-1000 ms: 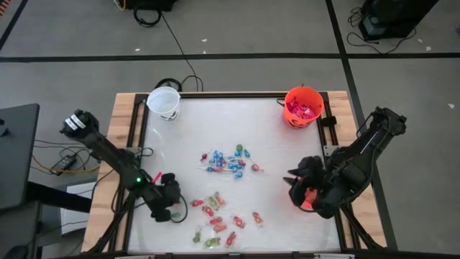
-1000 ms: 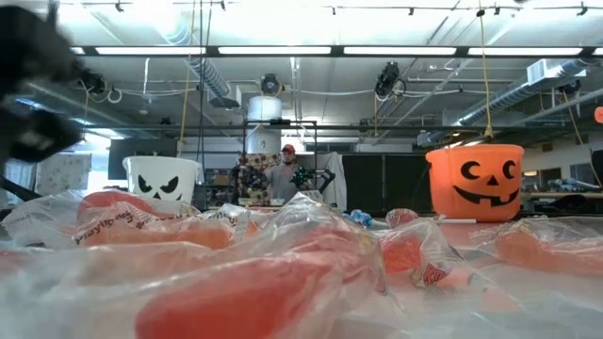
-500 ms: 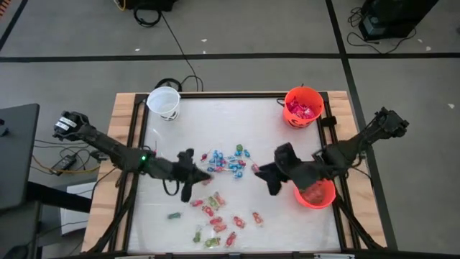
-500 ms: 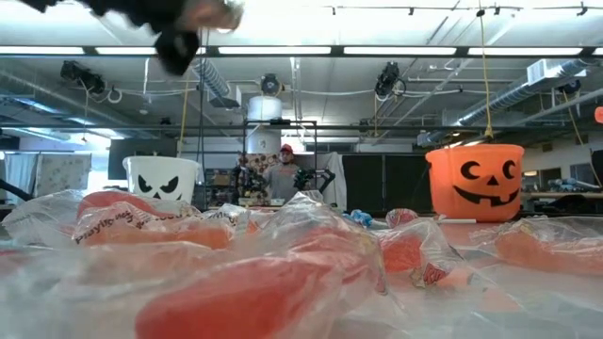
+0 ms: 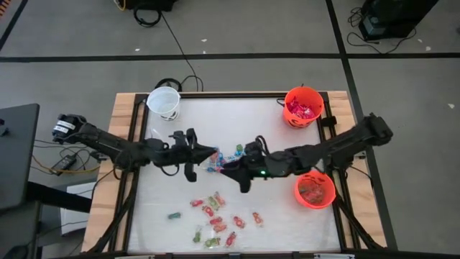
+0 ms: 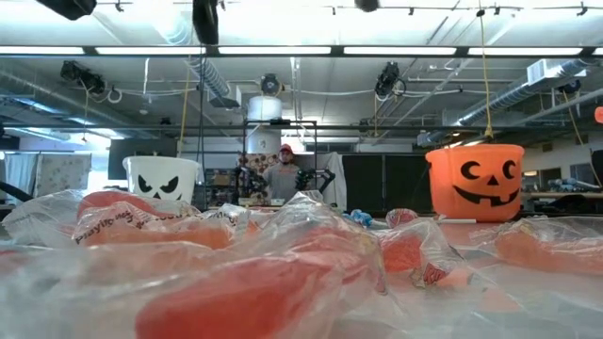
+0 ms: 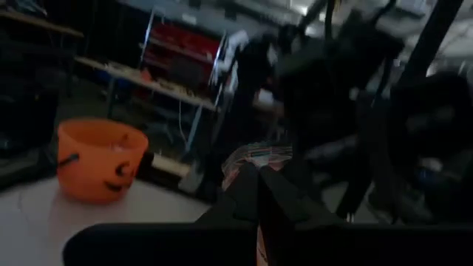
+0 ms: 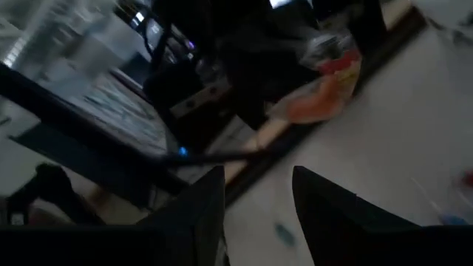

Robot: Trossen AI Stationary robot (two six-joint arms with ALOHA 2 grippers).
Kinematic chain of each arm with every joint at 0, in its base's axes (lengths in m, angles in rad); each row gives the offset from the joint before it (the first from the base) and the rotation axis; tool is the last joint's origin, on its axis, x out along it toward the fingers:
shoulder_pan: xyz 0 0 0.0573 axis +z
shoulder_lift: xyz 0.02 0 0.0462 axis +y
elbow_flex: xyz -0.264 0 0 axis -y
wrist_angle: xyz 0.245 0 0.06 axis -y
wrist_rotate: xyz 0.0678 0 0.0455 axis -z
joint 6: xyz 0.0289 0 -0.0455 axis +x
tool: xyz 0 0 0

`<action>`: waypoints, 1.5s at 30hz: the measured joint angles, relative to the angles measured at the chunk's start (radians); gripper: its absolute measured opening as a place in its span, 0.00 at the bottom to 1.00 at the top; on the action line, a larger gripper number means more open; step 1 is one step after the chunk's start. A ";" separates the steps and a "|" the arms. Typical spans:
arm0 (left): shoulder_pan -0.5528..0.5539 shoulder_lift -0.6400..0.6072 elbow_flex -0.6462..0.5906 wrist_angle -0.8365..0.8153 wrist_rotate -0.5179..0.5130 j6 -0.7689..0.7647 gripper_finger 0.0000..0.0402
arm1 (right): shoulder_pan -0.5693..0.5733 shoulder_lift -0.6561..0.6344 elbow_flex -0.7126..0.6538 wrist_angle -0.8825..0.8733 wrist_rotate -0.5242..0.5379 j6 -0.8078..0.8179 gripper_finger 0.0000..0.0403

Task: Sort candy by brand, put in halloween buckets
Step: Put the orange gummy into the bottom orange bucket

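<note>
Your left gripper (image 5: 210, 152) is clamped on a crinkly candy (image 7: 255, 159); right gripper (image 5: 228, 170) stands parted, empty. Light, slippery wrappers: pinch the twisted ends.

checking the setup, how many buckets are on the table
3: a white bucket at the far left corner, an orange bucket at the far right corner, and a second orange bucket near the right edge, closer in. None look hidden.

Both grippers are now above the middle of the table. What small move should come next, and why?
Probably the right gripper, its fingers open, should move to the candy held up in the left gripper and close on it. The left gripper is shut on a wrapped piece, so it likely hands it to the right gripper to carry to a bucket, perhaps the orange bucket near the right edge.
</note>
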 joint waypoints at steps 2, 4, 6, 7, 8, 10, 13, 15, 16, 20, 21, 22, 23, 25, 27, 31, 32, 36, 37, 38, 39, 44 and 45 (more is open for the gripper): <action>0.005 0.000 0.000 0.029 0.001 0.000 0.02 | -0.025 0.032 0.000 0.092 0.002 -0.049 0.42; 0.005 0.000 0.000 0.032 0.001 0.000 0.02 | -0.050 0.059 0.000 0.156 0.001 -0.078 0.42; 0.006 -0.001 0.000 0.032 -0.002 0.000 0.02 | -0.071 0.079 0.000 0.198 -0.002 -0.086 0.42; 0.006 -0.001 0.000 0.032 -0.003 0.000 0.02 | -0.078 0.085 0.000 0.211 -0.004 -0.086 0.42; 0.006 -0.002 0.000 0.033 -0.003 0.001 0.02 | -0.085 0.085 0.000 0.210 -0.008 -0.085 0.42; 0.006 -0.002 0.000 0.037 -0.003 0.000 0.02 | -0.095 0.085 0.000 0.206 -0.009 -0.085 0.41; 0.006 -0.002 0.000 0.060 -0.002 0.000 0.02 | -0.097 0.083 0.000 0.202 0.027 -0.105 0.33; 0.006 -0.002 0.000 0.080 0.001 -0.002 0.02 | -0.096 0.081 0.000 0.204 0.049 -0.122 0.24; 0.006 -0.002 0.000 0.084 0.001 -0.002 0.02 | -0.096 0.081 0.000 0.204 0.052 -0.127 0.18; 0.005 -0.002 0.000 0.083 0.004 -0.006 0.02 | -0.096 0.080 0.000 0.190 0.065 -0.161 0.03; 0.005 -0.002 0.000 0.081 0.008 -0.007 0.03 | -0.095 0.080 0.000 0.182 0.073 -0.154 0.02; 0.005 -0.002 0.000 0.076 0.008 -0.015 0.03 | -0.096 0.080 0.000 0.174 0.077 -0.148 0.02; 0.005 -0.001 0.000 0.071 0.008 -0.031 0.05 | -0.096 0.075 0.000 0.160 0.076 -0.145 0.02; 0.005 -0.001 0.000 0.056 0.014 -0.055 0.09 | -0.096 0.063 0.001 0.103 0.076 -0.115 0.01; 0.004 -0.020 0.000 0.001 0.023 -0.059 0.14 | -0.091 0.033 0.001 -0.022 0.083 -0.078 0.01; 0.003 -0.104 0.002 -0.193 0.033 -0.060 0.24 | -0.061 -0.063 0.001 -0.354 0.108 0.024 0.01; 0.003 -0.126 0.002 -0.264 0.051 -0.060 0.26 | -0.054 -0.094 0.001 -0.442 0.093 0.056 0.01; 0.001 -0.202 0.002 -0.533 0.204 -0.061 0.30 | -0.025 -0.227 0.001 -0.759 -0.038 0.190 0.01; -0.004 -0.215 0.002 -0.593 0.240 -0.062 0.30 | -0.016 -0.256 0.001 -0.834 -0.087 0.224 0.01; -0.011 -0.222 0.002 -0.658 0.275 -0.063 0.30 | -0.008 -0.282 0.001 -0.900 -0.140 0.255 0.00; -0.021 -0.222 0.002 -0.719 0.300 -0.060 0.30 | 0.005 -0.306 0.001 -0.969 -0.200 0.285 0.00; -0.084 -0.197 -0.002 -0.957 0.373 -0.055 0.30 | 0.101 -0.369 0.001 -1.257 -0.443 0.459 0.00; -0.098 -0.188 -0.011 -0.981 0.382 -0.059 0.30 | 0.124 -0.372 0.001 -1.304 -0.482 0.494 0.00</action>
